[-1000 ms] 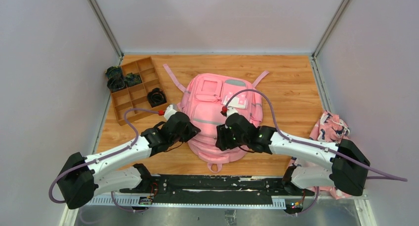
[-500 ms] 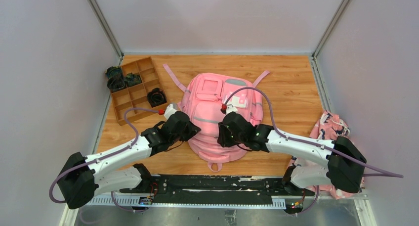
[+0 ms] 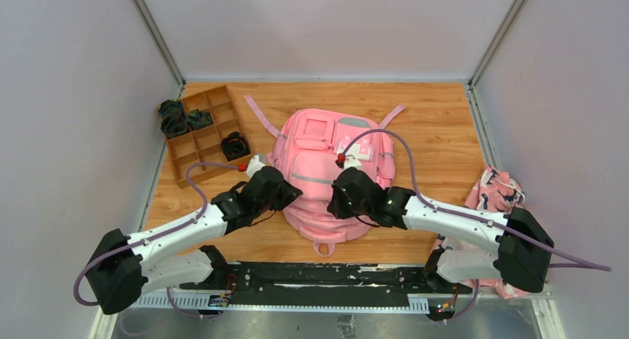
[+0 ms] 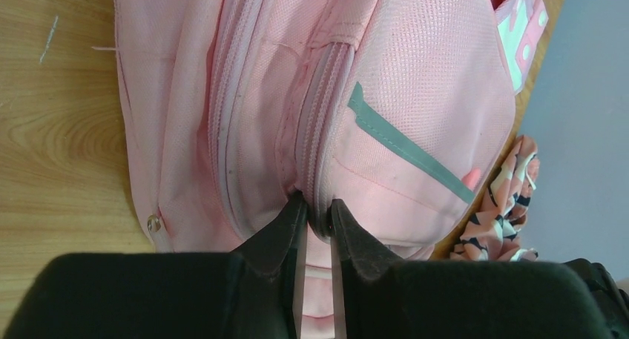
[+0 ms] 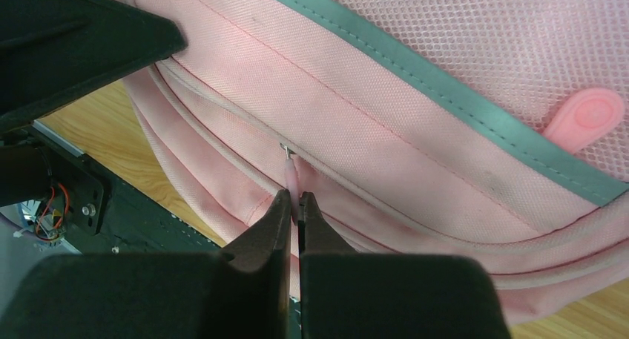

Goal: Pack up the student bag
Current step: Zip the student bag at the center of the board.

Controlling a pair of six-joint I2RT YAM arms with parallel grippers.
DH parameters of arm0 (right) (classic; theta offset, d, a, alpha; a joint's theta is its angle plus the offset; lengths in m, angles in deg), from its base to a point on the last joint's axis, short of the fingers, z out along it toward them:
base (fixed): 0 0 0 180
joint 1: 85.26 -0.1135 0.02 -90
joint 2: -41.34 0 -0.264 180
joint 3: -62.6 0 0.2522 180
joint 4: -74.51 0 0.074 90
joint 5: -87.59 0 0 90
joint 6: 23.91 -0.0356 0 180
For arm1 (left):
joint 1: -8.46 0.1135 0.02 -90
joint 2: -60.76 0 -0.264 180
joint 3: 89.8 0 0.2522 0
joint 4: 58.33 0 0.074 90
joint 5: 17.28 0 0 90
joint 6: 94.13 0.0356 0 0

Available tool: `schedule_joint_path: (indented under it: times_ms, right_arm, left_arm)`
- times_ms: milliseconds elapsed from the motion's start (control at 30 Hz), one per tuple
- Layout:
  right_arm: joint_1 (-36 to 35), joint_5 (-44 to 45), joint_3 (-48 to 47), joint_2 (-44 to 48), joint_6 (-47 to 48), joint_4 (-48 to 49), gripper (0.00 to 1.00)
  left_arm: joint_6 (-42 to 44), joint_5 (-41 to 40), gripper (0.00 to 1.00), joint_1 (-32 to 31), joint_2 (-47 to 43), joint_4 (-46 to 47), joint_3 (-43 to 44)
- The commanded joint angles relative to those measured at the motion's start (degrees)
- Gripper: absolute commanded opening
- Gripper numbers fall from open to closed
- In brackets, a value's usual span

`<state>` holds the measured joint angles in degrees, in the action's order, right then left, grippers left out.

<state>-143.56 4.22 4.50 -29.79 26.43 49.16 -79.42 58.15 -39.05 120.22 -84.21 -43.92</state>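
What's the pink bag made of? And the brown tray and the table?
Bag: woven cloth, probably nylon or polyester. The close views show a fine grid weave and stitched seams, and it looks matte.
Tray: thin wood or stiff card, plain brown and dull. It is too small to tell which.
Table: wood grain with a slight sheen, maybe laminate.

Both arms stretched forward, left pincer [image 4: 317,214] nearly closed, right pincer [image 5: 294,205] clamped tight
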Motion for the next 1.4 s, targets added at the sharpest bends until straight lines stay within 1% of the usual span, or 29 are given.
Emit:
schedule_joint_path:
  times_ms: [0, 233, 333, 500, 567, 600, 667, 700, 767, 867, 1000, 1100, 1133, 1233, 1300, 1367]
  right_arm:
    - [0.91, 9.85, 0.88, 2.12, 0.0, -4.23, 0.0]
    - [0.91, 17.04, -0.23, 4.59, 7.27, -13.17, 0.0]
    - [1.71, 24.61, 0.95, 5.35, 7.17, -17.57, 0.0]
    - [7.12, 25.01, 4.14, 9.33, 7.56, -19.98, 0.0]
    - [8.74, 25.64, 5.39, 11.25, 7.26, -20.79, 0.0]
    - [9.57, 26.49, 5.97, 12.11, 6.76, -21.36, 0.0]
    - [12.52, 26.96, 7.11, 13.54, 6.54, -21.32, 0.0]
    - [13.85, 26.34, 7.42, 13.9, 6.96, -20.82, 0.0]
    - [15.64, 24.46, 7.21, 14.06, 8.14, -19.66, 0.0]
    - [15.81, 21.82, 5.0, 13.83, 9.09, -19.88, 0.0]
    - [14.91, 16.06, 3.05, 13.68, 8.85, -21.1, 0.0]
    - [13.2, 13.51, 1.87, 13.42, 9.38, -21.56, 0.0]
    - [12.84, 13.63, 1.39, 13.32, 9.62, -21.87, 0.0]
    - [12.69, 15.12, 0.39, 12.89, 10.38, -22.76, 0.0]
    - [12.77, 15.9, -0.27, 12.65, 10.87, -23.02, 0.0]
    - [12.78, 15.96, -0.76, 12.32, 11.01, -22.95, 0.0]
  left_arm:
    - [0.65, 1.39, 0.0, 0.94, -2.03, -1.82, -0.38]
    - [1.65, 1.58, 0.0, 4.81, -4.73, -5.2, -0.13]
    - [2.52, 3.39, 0.0, 7.04, -5.04, -4.91, 0.37]
    - [5.72, 4.32, 0.0, 11.55, -4.96, -7.23, 1.57]
    - [8.02, 6.38, 0.0, 14.36, -4.6, -6.29, 1.5]
    - [9.69, 8.7, 0.0, 15.95, -4.06, -4.11, 1.43]
    - [12.63, 15.7, 0.0, 19.25, -0.72, 0.12, 2.09]
    - [14.1, 18.03, 0.0, 20.45, 1.86, -0.25, 3.93]
    - [18.55, 18.9, 0.0, 21.11, 7.08, -3.18, 9.94]
    - [24.73, 19.88, 0.0, 21.14, 13.79, -6.6, 17.8]
    - [29.74, 22.27, 0.0, 21.14, 21.57, -9.28, 26.29]
    - [30.45, 27.23, 0.07, 21.14, 26.45, -9.06, 30.7]
    - [30.39, 28.66, 0.14, 21.14, 27.5, -8.62, 31.66]
    - [30.73, 28.89, 0.54, 21.14, 27.8, -10.0, 33.9]
    - [31.42, 26.91, 0.66, 20.72, 25.6, -11.73, 34.62]
    - [32.29, 24.89, 0.69, 18.76, 22.25, -11.84, 34.28]
